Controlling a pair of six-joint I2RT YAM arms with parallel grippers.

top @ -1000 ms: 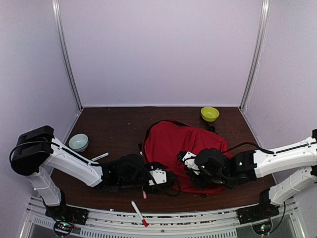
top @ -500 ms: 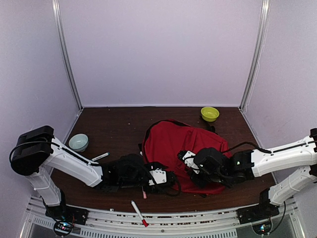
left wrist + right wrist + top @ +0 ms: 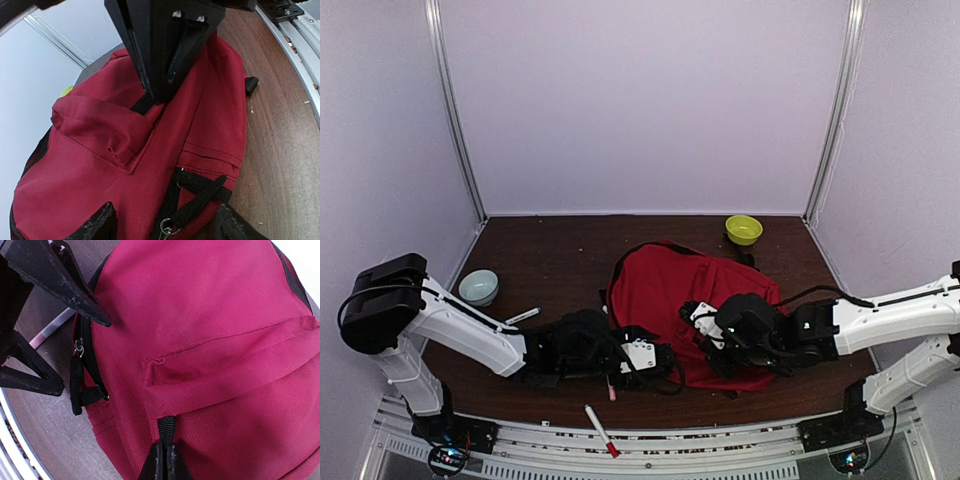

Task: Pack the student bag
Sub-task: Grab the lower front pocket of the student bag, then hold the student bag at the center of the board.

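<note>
Left gripper (image 3: 167, 225): jaws wide apart and holding nothing. It is low over the backpack's (image 3: 660, 285) near-left corner. One finger (image 3: 97, 227) is over red cloth and the other is over bare table (image 3: 550, 250). A black strap (image 3: 200, 187) and a small metal zipper ring (image 3: 79, 347) lie between them. Cannot tell if either finger touches the cloth.

Right gripper (image 3: 162, 465): jaws closed tight, pinching a black pull tab (image 3: 166, 427) on the front pocket (image 3: 225, 375). In the left wrist view the cloth beside the tab stands up in a loose fold.

Backpack: red with black trim, lying flat at mid-table, front face up. Its near end is at 6 o'clock, between the two grippers. A black zipper line edges its far side. The pocket seam shows a slight pucker.

Around it, from the backpack:
- pale blue bowl (image 3: 478, 287) at 9 o'clock, well apart
- white pen (image 3: 523, 316) at 8 o'clock, near that bowl
- pink-tipped pen (image 3: 611, 390) at 7 o'clock, partly under the left gripper
- pen with a red end (image 3: 600, 430) at 7 o'clock, at the table's near edge
- yellow-green bowl (image 3: 744, 229) at 1 o'clock, near the back wall
</note>
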